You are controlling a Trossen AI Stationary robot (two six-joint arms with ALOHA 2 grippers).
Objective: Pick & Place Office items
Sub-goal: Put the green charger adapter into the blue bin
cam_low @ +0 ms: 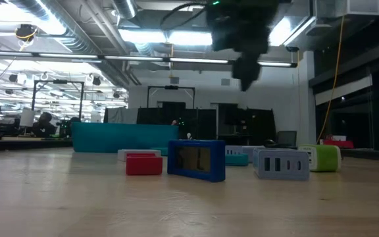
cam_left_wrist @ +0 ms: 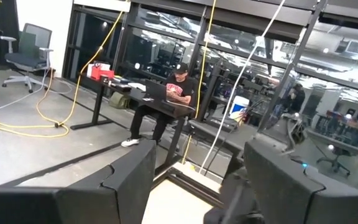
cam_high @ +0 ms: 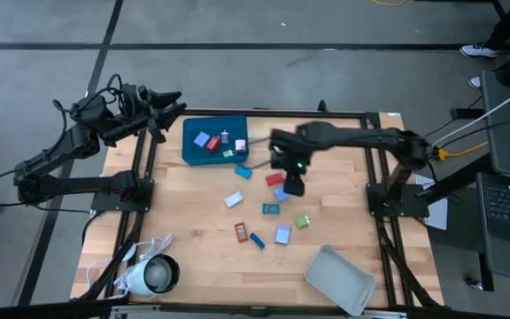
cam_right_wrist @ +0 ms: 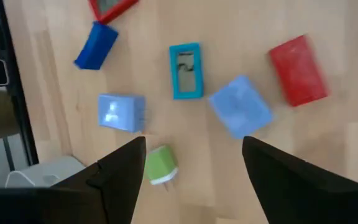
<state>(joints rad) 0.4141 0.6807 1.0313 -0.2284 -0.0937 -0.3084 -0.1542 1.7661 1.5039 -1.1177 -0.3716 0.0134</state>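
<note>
The right gripper [cam_right_wrist: 191, 165] hangs with jaws wide and empty above a light-blue block [cam_right_wrist: 239, 106] on the worktop [cam_high: 193, 221]. It looks small, rigid and light; grip its flat opposite sides. The left gripper [cam_high: 171, 105] waits off the worktop's edge, jaws apart.

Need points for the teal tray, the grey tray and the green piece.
teal tray [cam_high: 193, 156]: high view, on its bare floor by the left wall.
grey tray [cam_high: 341, 280]: high view, on the middle of its empty floor.
green piece [cam_right_wrist: 161, 165]: right wrist view, on its green body.
</note>
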